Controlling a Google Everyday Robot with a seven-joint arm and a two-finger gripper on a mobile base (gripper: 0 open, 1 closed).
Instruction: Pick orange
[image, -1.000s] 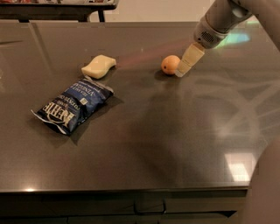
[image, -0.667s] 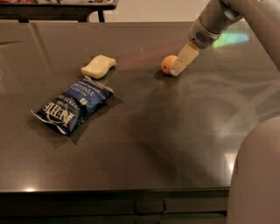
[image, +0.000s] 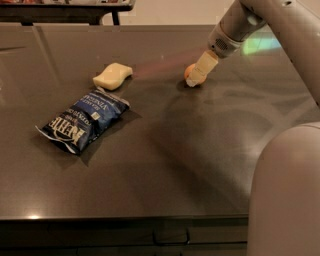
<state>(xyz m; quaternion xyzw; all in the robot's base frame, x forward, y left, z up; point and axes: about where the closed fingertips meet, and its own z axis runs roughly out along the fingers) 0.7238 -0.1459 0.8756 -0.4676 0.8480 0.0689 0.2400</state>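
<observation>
The orange (image: 189, 72) is a small round fruit on the dark table (image: 190, 150), right of centre toward the back. My gripper (image: 196, 79) comes down from the upper right on a pale arm. Its cream-coloured fingers (image: 203, 67) stand over the orange and cover most of it, with the tips still above the table surface. Only the left edge and a bit of the right side of the orange show.
A pale yellow sponge (image: 113, 76) lies to the left of the orange. A dark blue chip bag (image: 84, 120) lies in front of the sponge. Part of my own pale body (image: 285, 195) fills the lower right corner.
My gripper has moved left and down over the orange, which was beside the fingers before and is mostly covered now. The sponge and bag have not moved.
</observation>
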